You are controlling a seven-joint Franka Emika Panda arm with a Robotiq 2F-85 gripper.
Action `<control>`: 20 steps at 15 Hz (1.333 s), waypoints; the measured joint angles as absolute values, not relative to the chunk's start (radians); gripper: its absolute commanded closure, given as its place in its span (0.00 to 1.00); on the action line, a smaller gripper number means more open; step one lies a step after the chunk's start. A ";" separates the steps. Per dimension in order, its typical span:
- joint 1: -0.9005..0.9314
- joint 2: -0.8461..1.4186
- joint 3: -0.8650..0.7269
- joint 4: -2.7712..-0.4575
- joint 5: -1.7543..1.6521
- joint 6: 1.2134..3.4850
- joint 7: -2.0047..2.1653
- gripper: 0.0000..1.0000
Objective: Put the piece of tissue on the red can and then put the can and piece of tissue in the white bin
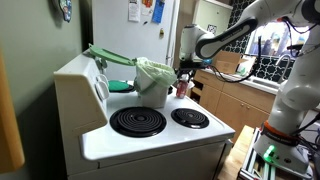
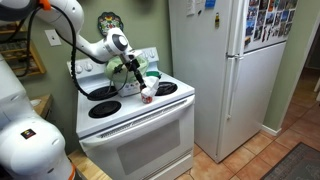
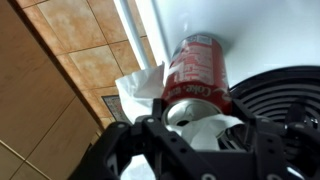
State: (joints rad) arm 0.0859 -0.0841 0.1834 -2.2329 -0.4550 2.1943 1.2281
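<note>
A: Where was the can (image 1: 181,90)?
B: In an exterior view we saw it right under the gripper (image 1: 183,75), by the stove's (image 1: 150,140) edge, just beside the bin (image 1: 152,96), not in it. Standing or lifted, we couldn't tell.
A: Any other angle?
B: In an exterior view from the front, same: can (image 2: 147,97) below the gripper (image 2: 137,80), w/ sth white on top.
A: The tissue?
B: Prob., but too small to tell there. In the wrist view we saw the tissue (image 3: 138,92) as a white crumple touching the can (image 3: 195,68) on its floor side.
A: Gripper state?
B: In the wrist view the gripper (image 3: 195,140) had its fingers (image 3: 120,145) partly closed, the can's near end between them. The pads pressed on it.
A: Can upright?
B: Approx. upright in both exterior views.
A: Around it?
B: Burner (image 3: 285,100) on one side, tiled floor (image 3: 60,80) on the other. The bin's liner was crinkled, pale green, over the rim. Fridge (image 2: 215,70) stood next to the stove.
</note>
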 measured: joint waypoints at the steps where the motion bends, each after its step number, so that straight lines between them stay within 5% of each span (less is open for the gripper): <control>1: 0.089 -0.088 0.185 -2.224 -0.468 2.161 1.228 0.57; 11: 0.129 -0.200 0.251 -2.035 -0.698 1.823 1.171 0.57; 20: 0.174 -0.244 0.272 -1.945 -0.659 2.144 1.110 0.57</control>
